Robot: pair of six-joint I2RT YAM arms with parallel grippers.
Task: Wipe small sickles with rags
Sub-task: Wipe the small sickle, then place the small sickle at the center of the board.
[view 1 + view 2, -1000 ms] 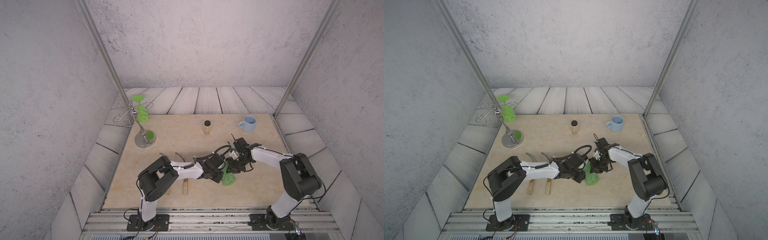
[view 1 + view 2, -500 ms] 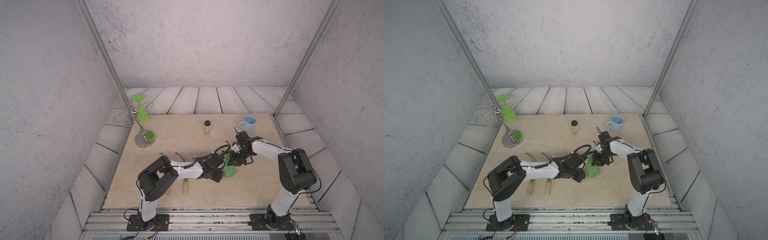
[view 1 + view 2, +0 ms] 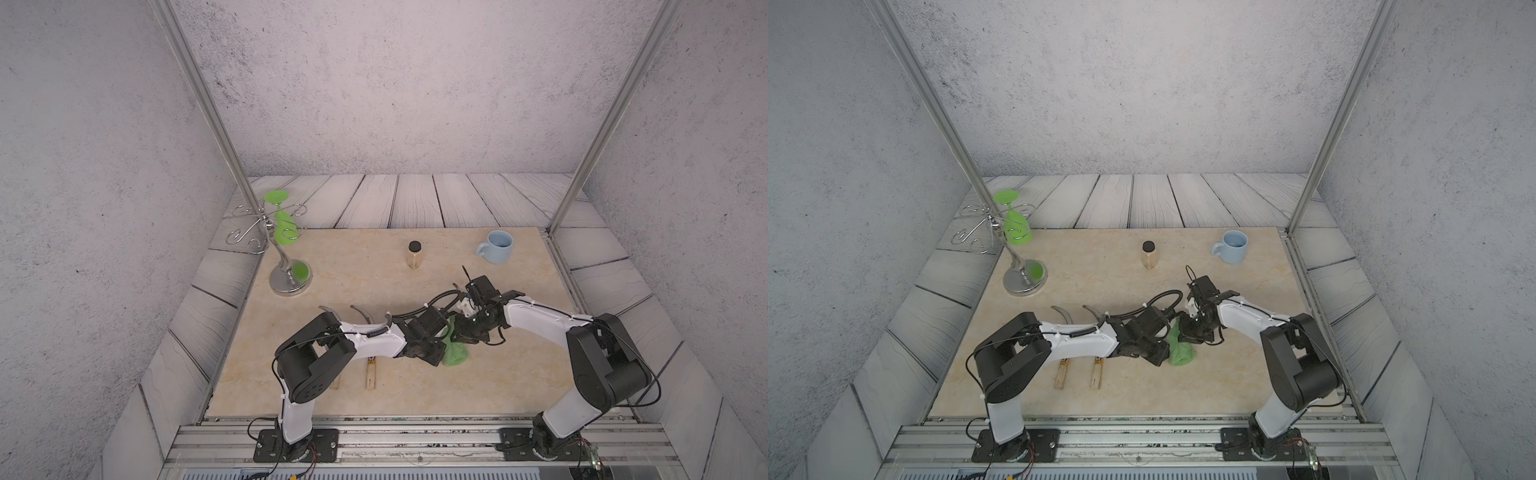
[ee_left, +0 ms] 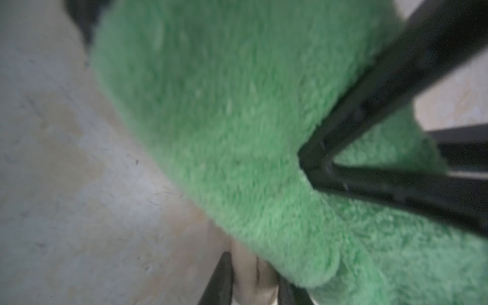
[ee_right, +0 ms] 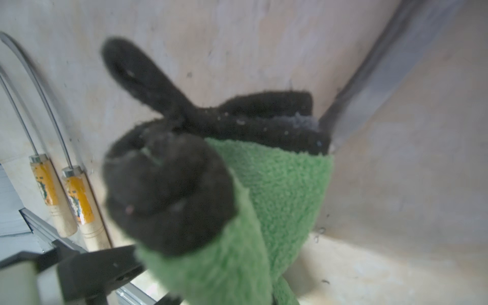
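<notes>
Two of the small sickles lie side by side near the front edge of the surface [image 3: 1225,386], toward its left. These are the outer sickle [image 3: 1061,374] and the inner sickle [image 3: 1096,374]; their handles point at the front edge, and their curved blades point toward the back, partly under the left arm.

Just to the right of them, about mid-surface, both grippers meet. The left gripper [image 3: 436,360] has its jaws clamped narrow on the pale handle of the third sickle [image 4: 253,277]. The right gripper [image 3: 462,332] pinches the green rag [image 3: 455,353], jaws nearly together. In the right wrist view the rag's dark edging bunches against that sickle's grey blade [image 5: 369,87]. The rag's loose end hangs down toward the surface.

Farther back, a black-capped jar [image 3: 414,257] and a blue mug [image 3: 496,247] stand near the back edge. A chrome rack [image 3: 291,280] bearing a green goblet [image 3: 284,226] stands in the back left corner.
</notes>
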